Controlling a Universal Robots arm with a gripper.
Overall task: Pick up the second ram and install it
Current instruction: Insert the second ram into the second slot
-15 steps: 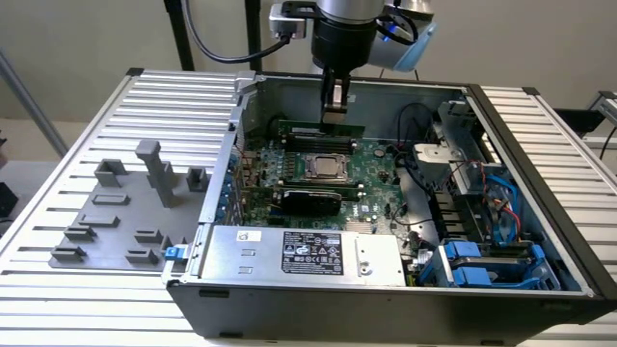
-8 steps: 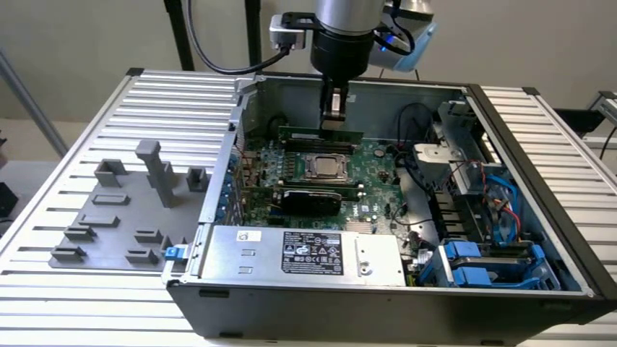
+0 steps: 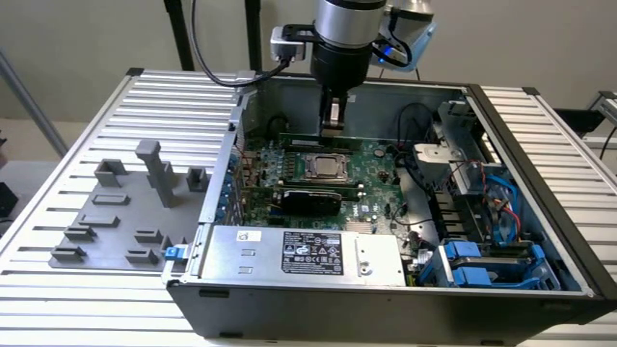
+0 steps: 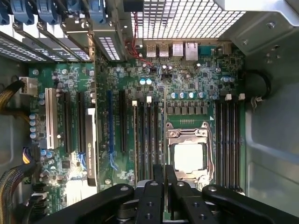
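An open black metal desktop computer case (image 3: 386, 311) lies on a ribbed pale metal table (image 3: 87, 303), its green motherboard (image 3: 371, 181) facing up. A silver and black robot arm (image 3: 345, 29) reaches straight down into the case. Its black two-fingered claw (image 3: 333, 129) is drawn narrow, fingers almost together, pinching the second ram (image 3: 303, 136), a thin, long green circuit-board stick. The stick lies level, lengthwise over the memory slots on the near side of the square silver CPU socket (image 3: 328, 168); it is not seated in a slot. In the wrist view the fingertips (image 4: 158, 177) hang just beside the socket and the long black slots (image 4: 147, 135). On the table at the exterior view's left sits a grey plastic fixture plate (image 3: 126, 210) with upright blocks.
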